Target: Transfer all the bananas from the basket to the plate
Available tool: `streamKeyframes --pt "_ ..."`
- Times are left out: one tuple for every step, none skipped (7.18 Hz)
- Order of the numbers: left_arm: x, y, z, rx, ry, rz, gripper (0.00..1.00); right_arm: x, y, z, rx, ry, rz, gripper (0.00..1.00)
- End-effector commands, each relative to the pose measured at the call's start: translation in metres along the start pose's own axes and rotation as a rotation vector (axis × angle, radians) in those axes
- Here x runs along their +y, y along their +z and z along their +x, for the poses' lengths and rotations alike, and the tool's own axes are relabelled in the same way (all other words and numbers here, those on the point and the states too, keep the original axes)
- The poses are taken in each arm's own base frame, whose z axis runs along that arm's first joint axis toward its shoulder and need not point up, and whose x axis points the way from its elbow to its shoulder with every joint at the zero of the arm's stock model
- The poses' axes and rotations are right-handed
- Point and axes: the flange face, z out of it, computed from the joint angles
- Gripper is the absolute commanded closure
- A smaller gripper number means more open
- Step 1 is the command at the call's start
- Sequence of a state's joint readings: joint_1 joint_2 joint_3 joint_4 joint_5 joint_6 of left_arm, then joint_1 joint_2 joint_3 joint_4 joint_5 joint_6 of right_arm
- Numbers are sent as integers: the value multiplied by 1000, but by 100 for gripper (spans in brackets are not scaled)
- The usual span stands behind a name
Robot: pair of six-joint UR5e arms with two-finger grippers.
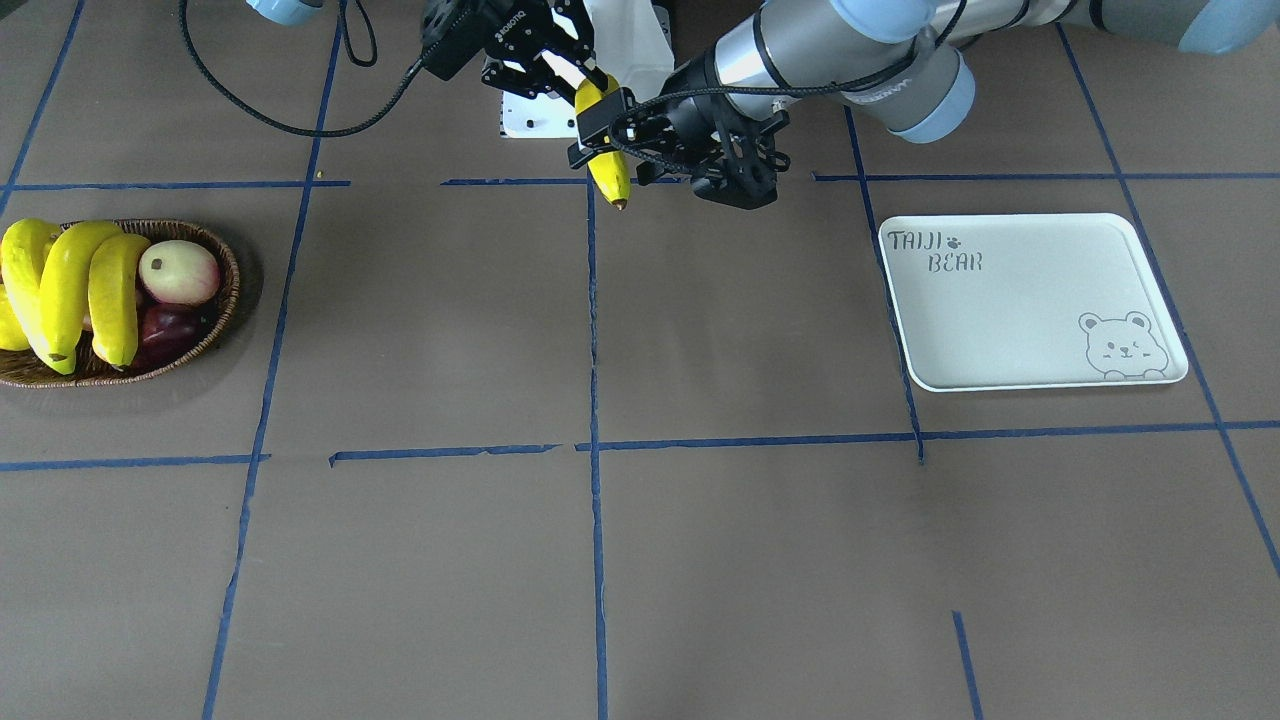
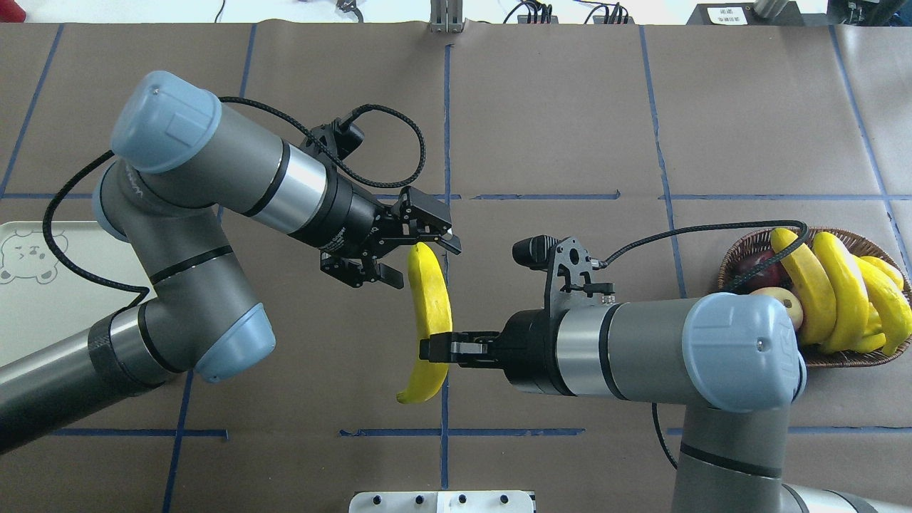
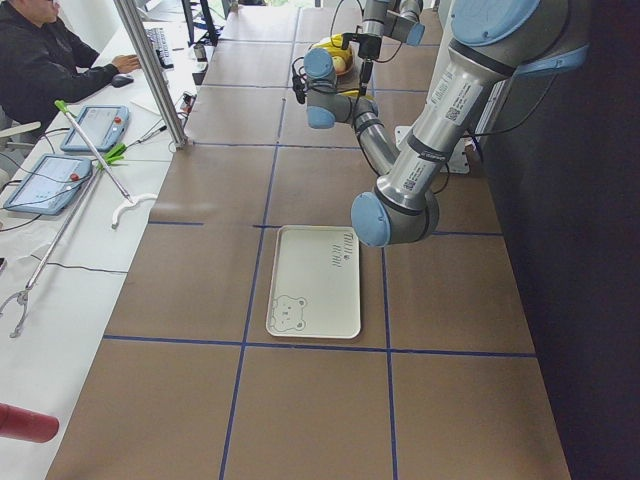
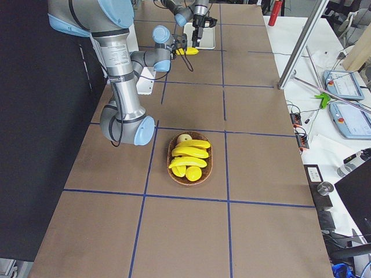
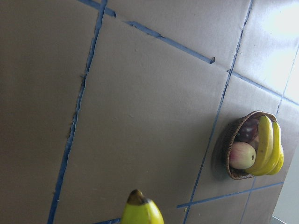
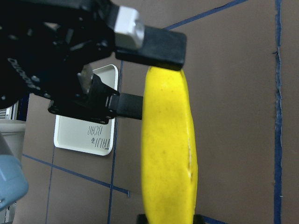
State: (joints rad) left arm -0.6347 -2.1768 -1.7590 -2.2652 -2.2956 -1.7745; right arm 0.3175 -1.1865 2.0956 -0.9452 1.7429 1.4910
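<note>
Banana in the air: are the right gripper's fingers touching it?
Touching. The overhead view shows the right gripper with its fingers clamped across the banana, holding it off the table.

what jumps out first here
A banana hangs in mid-air over the table's centre, clamped by the right gripper, with the left gripper open around its far end. More bananas fill the basket on the robot's right; the plate on its left is bare.
</note>
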Motion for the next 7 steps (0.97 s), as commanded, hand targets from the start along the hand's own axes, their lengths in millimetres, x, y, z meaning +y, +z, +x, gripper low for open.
streamKeyframes --pt "6 7 -3 -3 -3 -6 1 -1 0 0 1 0 3 100" --pt "15 -1 3 13 10 -11 3 -2 0 0 1 0 5 100" --pt "24 3 2 12 13 -26 24 -2 0 0 1 0 5 100" --pt "25 6 0 5 9 -31 64 -2 -1 0 -2 0 7 100" --pt "23 10 -2 -2 5 -31 88 -3 -2 -1 -5 -1 8 100" --pt "24 8 -2 0 5 -32 100 -4 -4 -2 -9 -1 12 91" --pt "27 6 -1 4 7 -34 100 -13 -7 -4 -11 -3 26 2"
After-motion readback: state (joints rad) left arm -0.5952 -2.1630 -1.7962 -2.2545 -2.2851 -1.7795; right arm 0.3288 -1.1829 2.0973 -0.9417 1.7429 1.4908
